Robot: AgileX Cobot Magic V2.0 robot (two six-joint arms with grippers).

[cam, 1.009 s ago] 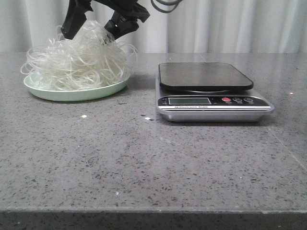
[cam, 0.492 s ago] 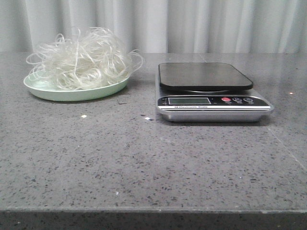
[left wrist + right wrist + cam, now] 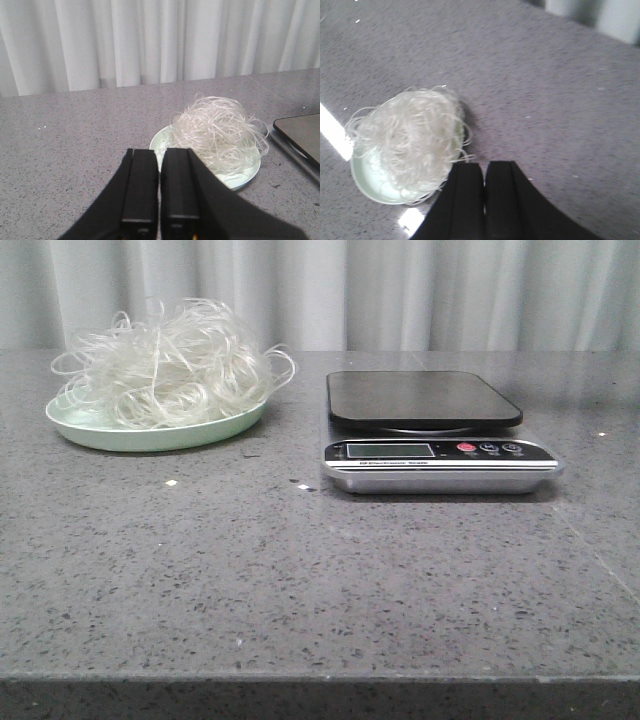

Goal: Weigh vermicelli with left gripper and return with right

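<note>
Both arms had left the front view; vermicelli (image 3: 170, 365) sat on its plate (image 3: 150, 432), fingers together, empty. Loose loops could snag.

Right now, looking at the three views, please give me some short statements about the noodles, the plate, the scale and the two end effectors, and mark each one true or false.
1. The vermicelli lies on the green plate. True.
2. The scale platform carries noodles. False: it is bare.
3. The left end effector is shut and holds nothing. True.
4. The right end effector grips the vermicelli. False: it is shut, apart from it.
5. The plate stands right of the scale. False: it stands left.
</note>
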